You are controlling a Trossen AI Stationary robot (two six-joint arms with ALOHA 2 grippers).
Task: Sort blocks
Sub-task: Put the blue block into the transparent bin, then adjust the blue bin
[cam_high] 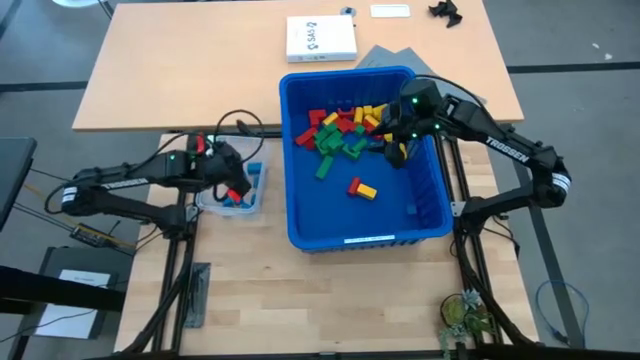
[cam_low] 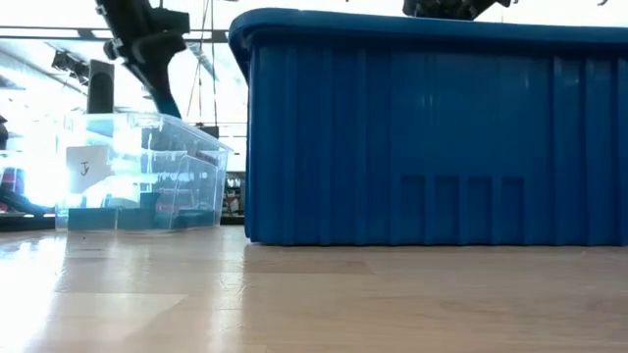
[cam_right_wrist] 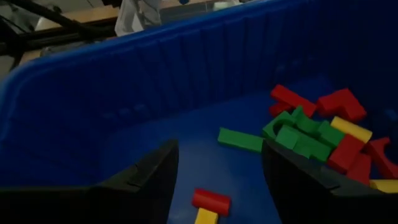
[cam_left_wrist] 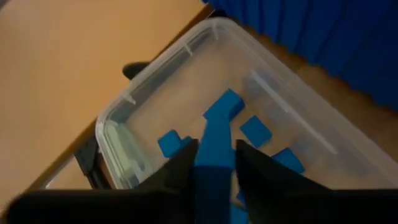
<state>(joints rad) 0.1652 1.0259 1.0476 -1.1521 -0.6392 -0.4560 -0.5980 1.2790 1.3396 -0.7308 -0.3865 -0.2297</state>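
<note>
Blocks (cam_high: pixel 345 130): red, yellow and green ones heaped in the far half of the big blue bin (cam_high: pixel 300 200) on the worktop (cam_high: pixel 250 290); a red and yellow pair (cam_high: pixel 361 188) lies apart near the bin's middle; several blue ones (cam_left_wrist: pixel 255 130) sit in the small clear tub (cam_high: pixel 222 205) just beside the bin's left wall.

Left claw (cam_left_wrist: pixel 214 165) over the tub, fingers pinching a long blue block (cam_left_wrist: pixel 216 152) end-up between them; that block hangs above the loose blue ones inside the tub.

Right claw (cam_right_wrist: pixel 217 165) inside the bin, near the right edge of the heap, fingers spread with nothing between them; green block (cam_right_wrist: pixel 240 139) and a red cylinder (cam_right_wrist: pixel 211 201) lie on the bin floor ahead of it.
</note>
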